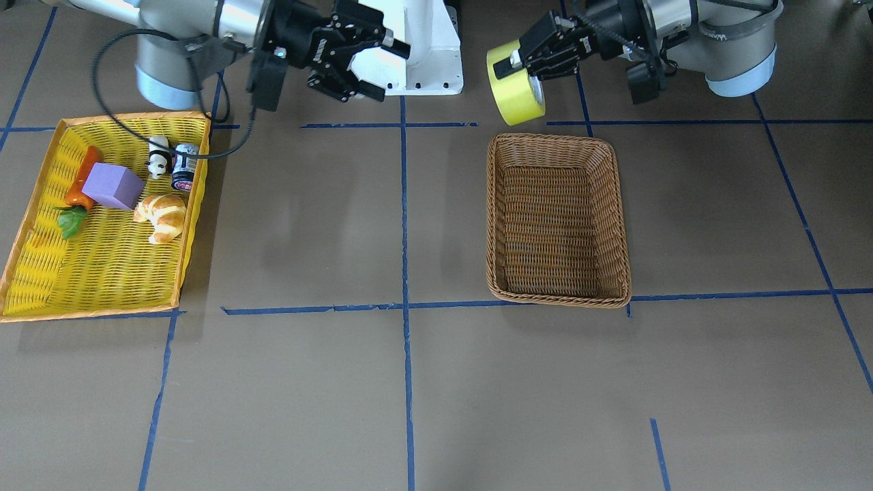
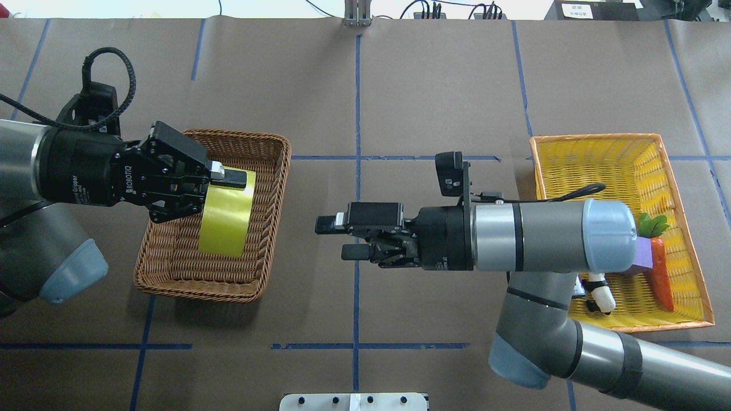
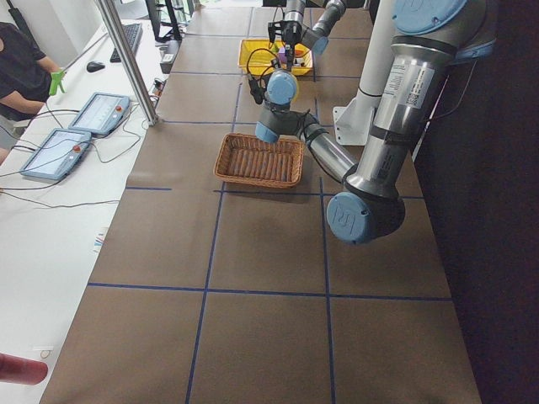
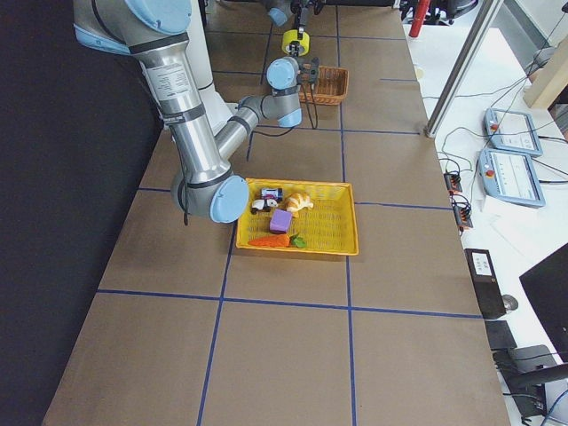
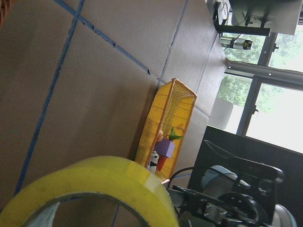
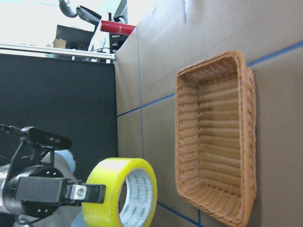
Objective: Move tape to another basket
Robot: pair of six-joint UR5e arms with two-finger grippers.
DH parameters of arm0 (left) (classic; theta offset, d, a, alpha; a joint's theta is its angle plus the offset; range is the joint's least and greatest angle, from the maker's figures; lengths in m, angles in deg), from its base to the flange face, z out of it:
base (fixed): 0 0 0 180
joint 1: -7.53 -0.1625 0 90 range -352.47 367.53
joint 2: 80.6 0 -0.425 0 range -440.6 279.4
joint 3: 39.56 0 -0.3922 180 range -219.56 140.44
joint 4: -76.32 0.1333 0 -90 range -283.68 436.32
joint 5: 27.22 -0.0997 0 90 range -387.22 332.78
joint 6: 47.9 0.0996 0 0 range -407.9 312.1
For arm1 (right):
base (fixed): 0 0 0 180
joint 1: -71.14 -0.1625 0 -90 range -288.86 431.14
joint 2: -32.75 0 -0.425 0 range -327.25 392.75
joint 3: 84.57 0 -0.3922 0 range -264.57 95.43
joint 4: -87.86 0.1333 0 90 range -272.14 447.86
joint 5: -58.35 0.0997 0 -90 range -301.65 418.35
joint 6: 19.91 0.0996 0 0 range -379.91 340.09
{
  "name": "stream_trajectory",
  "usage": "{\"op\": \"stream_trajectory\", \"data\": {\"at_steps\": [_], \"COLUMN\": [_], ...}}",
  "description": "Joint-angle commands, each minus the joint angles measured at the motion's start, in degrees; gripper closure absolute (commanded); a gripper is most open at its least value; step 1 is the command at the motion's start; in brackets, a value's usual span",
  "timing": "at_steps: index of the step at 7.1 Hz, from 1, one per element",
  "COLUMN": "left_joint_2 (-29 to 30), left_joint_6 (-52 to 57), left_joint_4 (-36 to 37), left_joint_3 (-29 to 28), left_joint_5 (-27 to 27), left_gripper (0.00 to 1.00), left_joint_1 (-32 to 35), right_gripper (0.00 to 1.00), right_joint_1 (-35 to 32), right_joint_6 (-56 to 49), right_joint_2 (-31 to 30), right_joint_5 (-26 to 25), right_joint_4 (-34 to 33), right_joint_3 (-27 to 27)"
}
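Note:
My left gripper is shut on the yellow tape roll, one finger through its core, and holds it in the air over the brown wicker basket. In the front view the gripper and tape hang above the basket's robot-side rim. The right wrist view shows the tape and its white printed core beside the empty basket. The tape's edge fills the bottom of the left wrist view. My right gripper is open and empty over the table's middle.
The yellow, orange-rimmed tray stands on my right side. It holds a carrot, a purple block, a croissant, a panda figure and a small can. Blue tape lines cross the brown table.

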Motion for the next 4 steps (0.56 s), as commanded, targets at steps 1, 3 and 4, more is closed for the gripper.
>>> {"op": "stream_trajectory", "data": {"at_steps": [1, 3, 4], "left_joint_2": [-0.1, -0.4, -0.4], "left_joint_6": [13.0, 28.9, 34.8], "left_joint_4": [13.8, 27.5, 32.7], "left_joint_3": [0.7, 1.0, 1.0], "left_joint_5": [0.4, -0.2, -1.9], "left_gripper": [0.99, 0.99, 0.99], "left_joint_1": [0.0, -0.4, -0.9], "right_gripper": [0.00, 0.00, 0.00], "right_joint_1": [-6.5, -11.7, -13.5], "right_joint_6": [-11.9, -26.5, -33.1], "right_joint_2": [-0.2, -0.2, -0.2], "right_joint_5": [4.0, 3.7, 3.3], "right_joint_4": [-16.6, -35.3, -42.8], "right_joint_3": [1.8, 3.4, 3.4]}}
